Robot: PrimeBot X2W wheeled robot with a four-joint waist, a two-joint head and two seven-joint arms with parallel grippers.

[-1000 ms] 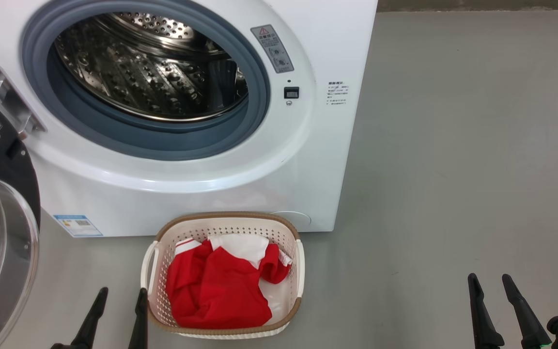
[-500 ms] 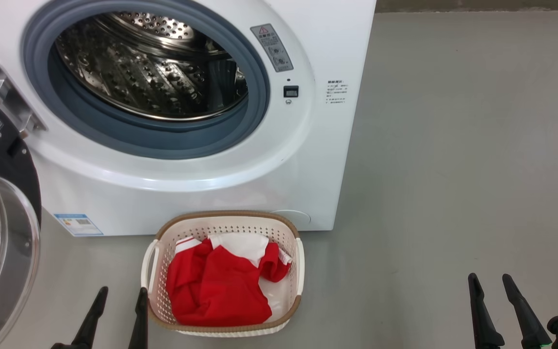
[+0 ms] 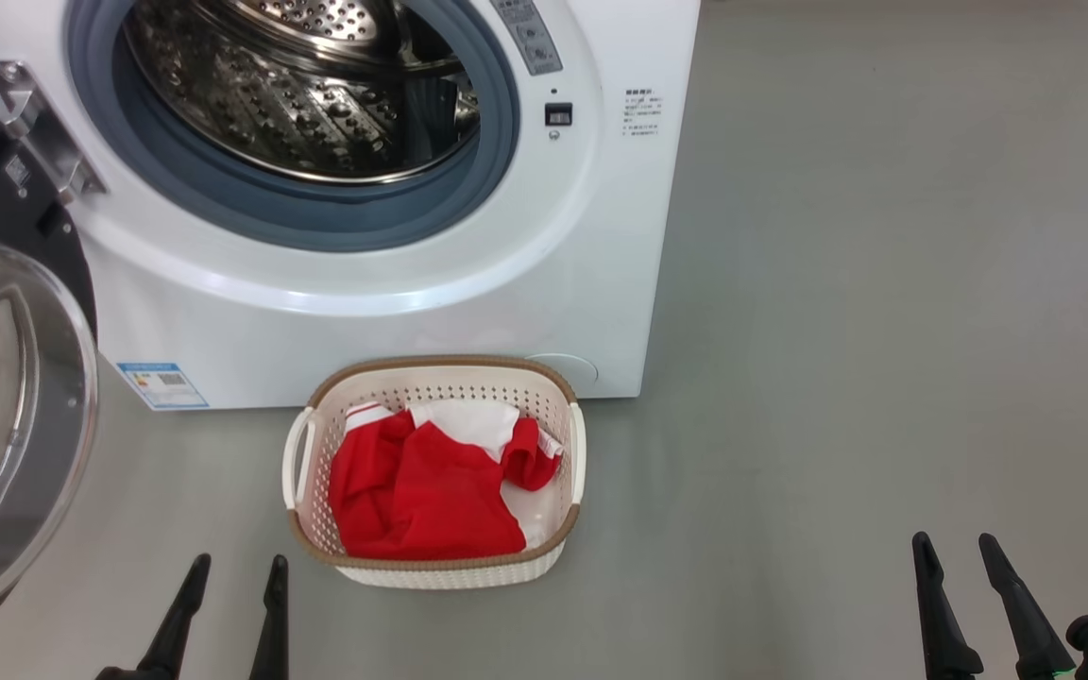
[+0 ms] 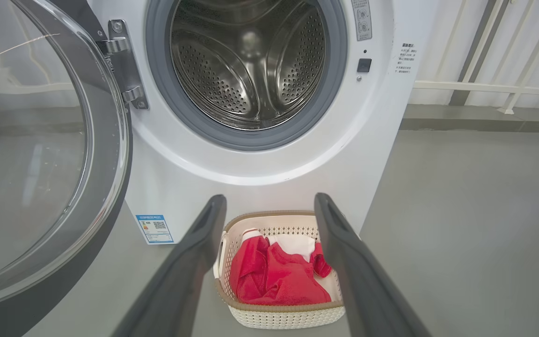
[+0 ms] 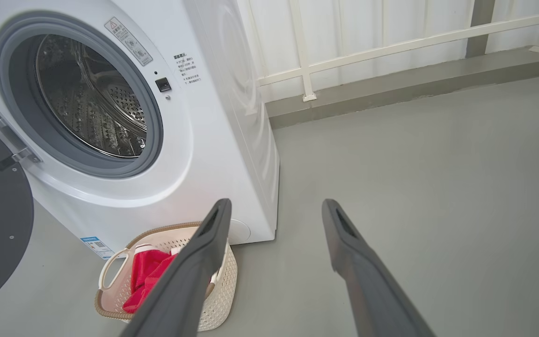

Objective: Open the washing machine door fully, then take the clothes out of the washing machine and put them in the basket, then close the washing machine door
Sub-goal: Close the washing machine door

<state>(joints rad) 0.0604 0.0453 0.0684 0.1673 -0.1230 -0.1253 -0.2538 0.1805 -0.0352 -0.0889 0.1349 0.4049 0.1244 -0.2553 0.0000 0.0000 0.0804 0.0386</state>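
- Two grippers are spread wide and hold nothing. The left gripper [image 3: 238, 567] hangs low just left of the basket [image 3: 450, 572], and the right gripper [image 3: 955, 543] is well apart over bare floor.
- All the clothes [image 3: 421, 491] I can see lie bunched inside the basket. It stands right against the foot of the washing machine [image 3: 365, 321], though I cannot tell whether they touch. The steel drum [image 4: 251, 70] looks empty, so I judge that only the closing is left.
- The washing machine door [image 3: 6, 406] stands swung wide on its hinge [image 3: 43, 132] at the machine's left side. It lies left of the left gripper's fingers, with its free edge reaching toward the robot.
- The left arm is far nearer. The swing turns about the upright hinge line, so the push would probably go behind the black rim and sweep rightward toward the opening.
- The basket sits below the opening. Whether the closing rim would clear it is hard to judge.
- The smooth grey floor [image 3: 837, 331] is bare on the right, and a white railing [image 5: 391, 44] lines the pale wall beyond.
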